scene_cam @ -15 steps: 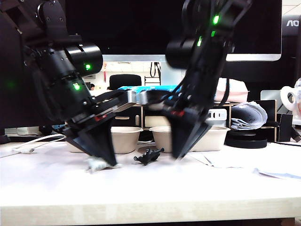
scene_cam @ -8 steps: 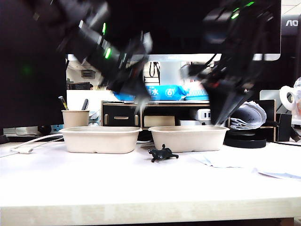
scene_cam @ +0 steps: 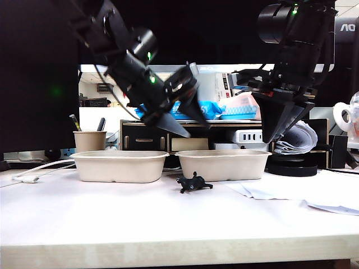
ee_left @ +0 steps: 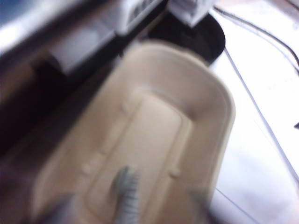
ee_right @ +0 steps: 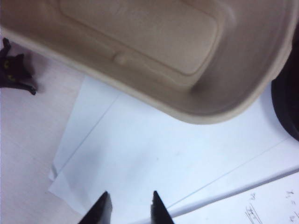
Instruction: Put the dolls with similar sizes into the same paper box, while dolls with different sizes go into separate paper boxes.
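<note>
The black doll lies on the worktop in front of the boxes. Nearer (and above-right), the right gripper hangs empty, fingers slightly parted; the left gripper is spread.

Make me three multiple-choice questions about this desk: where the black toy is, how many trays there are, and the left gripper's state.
1. The black toy is: A in a tray; B on the table in front of the trays; C under the table.
2. Trays: A one; B two; C three.
3. The left gripper, above the trays, is: A open; B shut; C holding the toy.
B: the toy stands on the tabletop. B: two trays sit side by side. A: its fingers are spread, with nothing between them. The right gripper hangs over the right tray's end.
</note>
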You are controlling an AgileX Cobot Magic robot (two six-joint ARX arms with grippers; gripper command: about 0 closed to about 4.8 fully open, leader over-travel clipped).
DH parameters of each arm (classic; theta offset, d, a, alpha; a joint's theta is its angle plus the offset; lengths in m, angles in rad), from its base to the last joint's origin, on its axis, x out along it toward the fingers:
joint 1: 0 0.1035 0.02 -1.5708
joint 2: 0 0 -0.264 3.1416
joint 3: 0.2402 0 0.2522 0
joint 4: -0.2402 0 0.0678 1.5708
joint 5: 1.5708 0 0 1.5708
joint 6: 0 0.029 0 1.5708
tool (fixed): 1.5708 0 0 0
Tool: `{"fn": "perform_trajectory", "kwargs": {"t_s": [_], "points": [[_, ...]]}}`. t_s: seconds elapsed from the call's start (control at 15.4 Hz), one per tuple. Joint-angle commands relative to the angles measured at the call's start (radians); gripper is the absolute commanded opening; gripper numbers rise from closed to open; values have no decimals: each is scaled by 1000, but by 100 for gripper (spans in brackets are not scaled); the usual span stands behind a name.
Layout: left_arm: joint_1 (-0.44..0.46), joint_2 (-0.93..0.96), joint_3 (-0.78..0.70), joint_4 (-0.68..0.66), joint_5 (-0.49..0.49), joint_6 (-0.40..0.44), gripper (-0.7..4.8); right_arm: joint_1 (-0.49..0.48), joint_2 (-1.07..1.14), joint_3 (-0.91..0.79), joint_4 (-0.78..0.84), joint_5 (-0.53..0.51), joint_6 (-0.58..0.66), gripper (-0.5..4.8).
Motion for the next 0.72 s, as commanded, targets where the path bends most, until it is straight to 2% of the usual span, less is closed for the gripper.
{"fn": "perform_trajectory", "kwargs": {"t_s": [0.07, 0.13, 0.2, 0.26, 0.33, 0.59, 0.72], "points": [[-2, -27, 8, -114, 31, 12, 470, -1, -6, 2, 14, -4, 3, 117], [-8, -37, 9, -209, 64, 37, 469, -1, -6, 2, 19, -4, 3, 117], [-26, -40, 9, -319, 53, 92, 469, -1, -6, 2, 28, -4, 3, 117], [-42, -39, 8, -417, 8, 163, 467, -1, -6, 2, 38, -4, 3, 117], [-70, -34, 1, -461, -74, 204, 467, -1, -6, 2, 43, -4, 4, 117], [-137, -18, -4, -440, -252, 216, 456, -1, -6, 2, 47, -8, 3, 117], [-140, 8, -4, -438, -267, 222, 457, -1, -6, 2, 47, -8, 3, 117]]}}
